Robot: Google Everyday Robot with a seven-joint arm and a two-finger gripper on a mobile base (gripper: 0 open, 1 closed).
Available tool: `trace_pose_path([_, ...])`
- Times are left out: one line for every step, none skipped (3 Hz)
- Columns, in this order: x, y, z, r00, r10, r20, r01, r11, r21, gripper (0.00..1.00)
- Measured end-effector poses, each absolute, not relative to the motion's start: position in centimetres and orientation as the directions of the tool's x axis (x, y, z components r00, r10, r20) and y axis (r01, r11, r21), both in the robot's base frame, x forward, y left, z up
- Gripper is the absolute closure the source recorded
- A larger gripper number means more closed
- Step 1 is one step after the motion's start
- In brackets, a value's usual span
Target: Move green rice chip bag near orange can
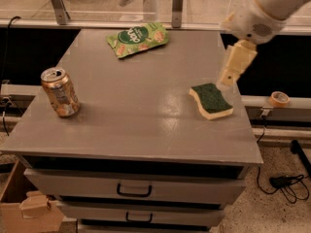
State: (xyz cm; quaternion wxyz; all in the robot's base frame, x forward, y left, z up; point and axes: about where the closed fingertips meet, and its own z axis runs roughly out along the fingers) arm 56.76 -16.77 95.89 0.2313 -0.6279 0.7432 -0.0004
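The green rice chip bag point(137, 39) lies flat at the far middle of the grey cabinet top point(136, 110). The orange can point(60, 92) stands upright near the left edge, well apart from the bag. My gripper point(235, 64), cream-coloured and pointing down, hangs from the white arm point(265, 11) at the right side of the top. It is just above and behind the sponge, far to the right of the bag and empty of the bag.
A green-topped yellow sponge point(211, 100) lies at the right of the top. Drawers point(133, 191) are below the front edge. A tape roll point(279, 99) sits on a ledge at right, cables point(286, 183) lie on the floor, and a cardboard box point(26, 208) stands at lower left.
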Motion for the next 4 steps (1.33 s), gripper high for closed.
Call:
trace_pose_path([63.4,-12.3,95.7,-0.064,-0.898,-0.435,-0.921,0.221,-0.321,0.0])
trace_pose_path([63.4,-12.3,95.7,-0.064,-0.898,-0.435,-0.921,0.221,-0.321,0.0])
trace_pose_path([63.6,-12.0,95.6,-0.052,-0.893,-0.448,-0.923,0.215,-0.32,0.0])
trace_pose_path([66.5,-10.0,94.5,-0.026,-0.849,-0.528,-0.918,0.229,-0.323,0.0])
